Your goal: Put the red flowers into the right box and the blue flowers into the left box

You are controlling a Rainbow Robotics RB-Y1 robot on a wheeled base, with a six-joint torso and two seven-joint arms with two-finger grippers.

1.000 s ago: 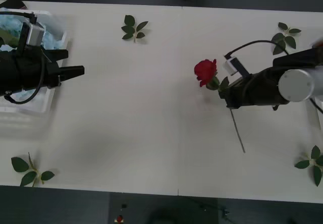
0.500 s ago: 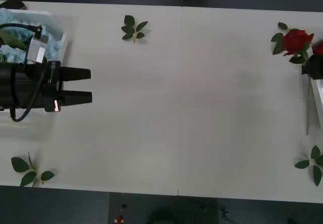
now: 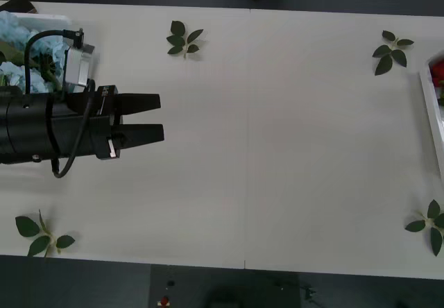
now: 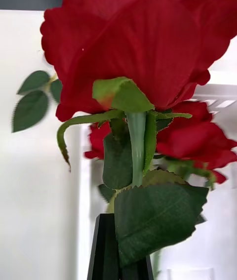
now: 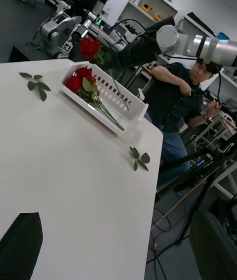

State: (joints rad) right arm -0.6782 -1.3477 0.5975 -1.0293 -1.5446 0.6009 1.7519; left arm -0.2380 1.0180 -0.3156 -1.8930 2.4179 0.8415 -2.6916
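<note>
Front view first: the left gripper (image 3: 152, 118) reaches out over the white table (image 3: 277, 148) from the left side, its 2 black fingers parted with a wide gap between them and nothing held. Behind its arm, at the table's far left corner, the blue flowers (image 3: 17, 51) lie bunched in the left box (image 3: 84, 50), pale clusters with green leaves showing past the arm. Over at the right edge, a strip of the right box (image 3: 431, 127) pokes in, with a bit of the red flowers (image 3: 437, 72) inside it. 4 leaf sprigs (image 3: 184, 39) sit near the table's corners, two of them close to the right box.

Right wrist view now: a rose (image 4: 133, 38) looms large and upright, its stem running down into the right gripper (image 4: 121, 255), whose black fingers are closed around the stem and its big leaf. Behind the bloom, more red roses lie in the white box below, and a leaf sprig rests on the table just beside the box.

Left wrist view: the left arm's 2 black fingers (image 5: 22, 243) stand far apart at the corners. Across the table, the right box holds red roses with their stems trailing along it, and the right arm hangs over it, holding 1 rose above the box.
</note>
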